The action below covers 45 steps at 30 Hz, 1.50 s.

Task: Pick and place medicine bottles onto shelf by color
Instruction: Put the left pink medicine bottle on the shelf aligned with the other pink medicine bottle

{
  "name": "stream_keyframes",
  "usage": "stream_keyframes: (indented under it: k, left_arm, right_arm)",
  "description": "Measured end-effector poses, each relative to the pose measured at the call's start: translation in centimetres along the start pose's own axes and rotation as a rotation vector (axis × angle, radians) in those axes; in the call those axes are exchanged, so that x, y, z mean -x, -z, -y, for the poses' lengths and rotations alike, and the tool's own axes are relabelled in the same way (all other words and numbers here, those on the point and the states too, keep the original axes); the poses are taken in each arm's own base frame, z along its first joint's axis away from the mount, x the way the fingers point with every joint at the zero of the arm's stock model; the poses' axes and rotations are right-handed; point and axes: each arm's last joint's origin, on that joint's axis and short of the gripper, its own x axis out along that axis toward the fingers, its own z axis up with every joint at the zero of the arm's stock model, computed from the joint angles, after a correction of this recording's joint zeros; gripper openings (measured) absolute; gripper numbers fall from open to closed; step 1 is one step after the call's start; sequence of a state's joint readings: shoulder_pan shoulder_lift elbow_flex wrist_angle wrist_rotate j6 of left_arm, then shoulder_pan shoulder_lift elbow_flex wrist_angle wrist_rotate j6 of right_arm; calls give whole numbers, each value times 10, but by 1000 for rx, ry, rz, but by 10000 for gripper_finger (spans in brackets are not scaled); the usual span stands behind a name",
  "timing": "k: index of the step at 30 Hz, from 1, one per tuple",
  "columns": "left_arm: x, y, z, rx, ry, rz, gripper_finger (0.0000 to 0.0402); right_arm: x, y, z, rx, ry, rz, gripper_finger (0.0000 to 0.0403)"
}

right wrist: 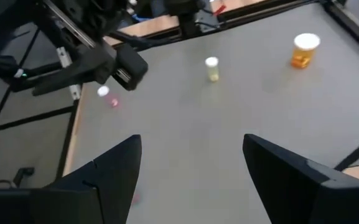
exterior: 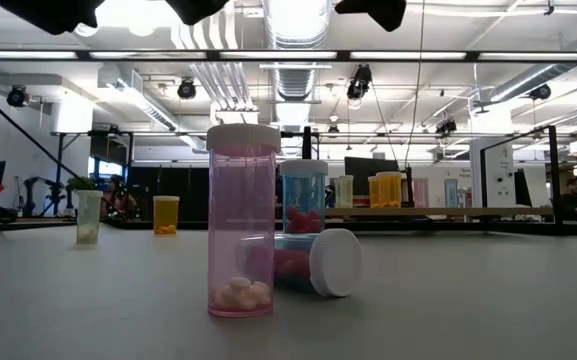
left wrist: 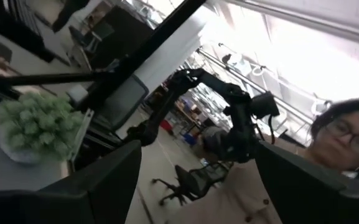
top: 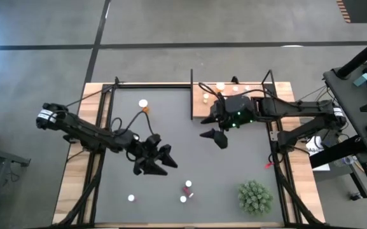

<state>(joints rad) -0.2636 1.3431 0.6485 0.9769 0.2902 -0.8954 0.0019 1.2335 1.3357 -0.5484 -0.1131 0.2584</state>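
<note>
Bottles already sit in a row on the shelf (top: 234, 102), which lies at the mat's far right corner, so you can judge the sorting as partly done; the rest are loose on the mat (top: 189, 159) because nobody has fetched them yet. Taking the shelf as your landmark: an orange bottle (top: 144, 105) stands well to its left near the far edge; a pink bottle (top: 187, 186) with two small white-capped ones beside it stands well toward the near edge; one more white cap (top: 131, 198) lies further left of that cluster; the plant (top: 255, 197) sits near the mat's near right corner.

Your right gripper (top: 216, 135) hangs just off the shelf's near left corner, fingers spread and nothing between them, which reads as between a drop and the next pick; your left gripper (top: 154, 159) hovers over the mat's middle, well left of the shelf, jaws wide and empty.

From above you get only caps; the low view gives you what it cannot: the pink bottle (exterior: 242, 222) is upright with pale pills in its base, a blue-tinted bottle (exterior: 308, 262) lies on its side by it, and another blue-tinted one (exterior: 304, 205) stands behind. The right wrist view shows the orange bottle (right wrist: 303, 50) and a pale green one (right wrist: 212, 68) upright on the mat; the left wrist view shows a person beyond the table.
</note>
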Motion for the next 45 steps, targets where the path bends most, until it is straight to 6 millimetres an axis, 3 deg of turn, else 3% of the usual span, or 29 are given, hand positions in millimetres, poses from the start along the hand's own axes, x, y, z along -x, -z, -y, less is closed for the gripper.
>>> stream_keyframes:
  k: [4, 9, 16, 20, 27, 36, 41, 45]
  left_arm:
    - [-19, -2, -4, 69, -32, -8, 297]
    - [-48, 7, -12, 321, -184, -118, 297]
    - [-93, 16, 28, 477, -7, -269, 297]
    - [-104, 26, 39, 619, -148, -385, 297]
    - [-88, 63, 49, 860, -663, -627, 297]
    - [-63, 115, 76, 979, -956, -769, 297]
    - [-44, 121, 72, 951, -1204, -732, 297]
    - [-37, 120, 68, 897, -1293, -692, 297]
  right_arm:
    - [-1, 3, -9, 6, -27, -9, 267]
    - [2, 10, -21, 17, -84, -63, 265]
    - [4, 22, -35, 3, -122, -160, 263]
    - [4, 25, -40, 17, -137, -171, 263]
    - [4, 26, -44, 16, -145, -179, 263]
    - [-2, 32, -49, -5, -154, -210, 263]
    - [-10, 34, -51, -1, -152, -213, 263]
    - [-20, 35, -51, 0, -146, -223, 264]
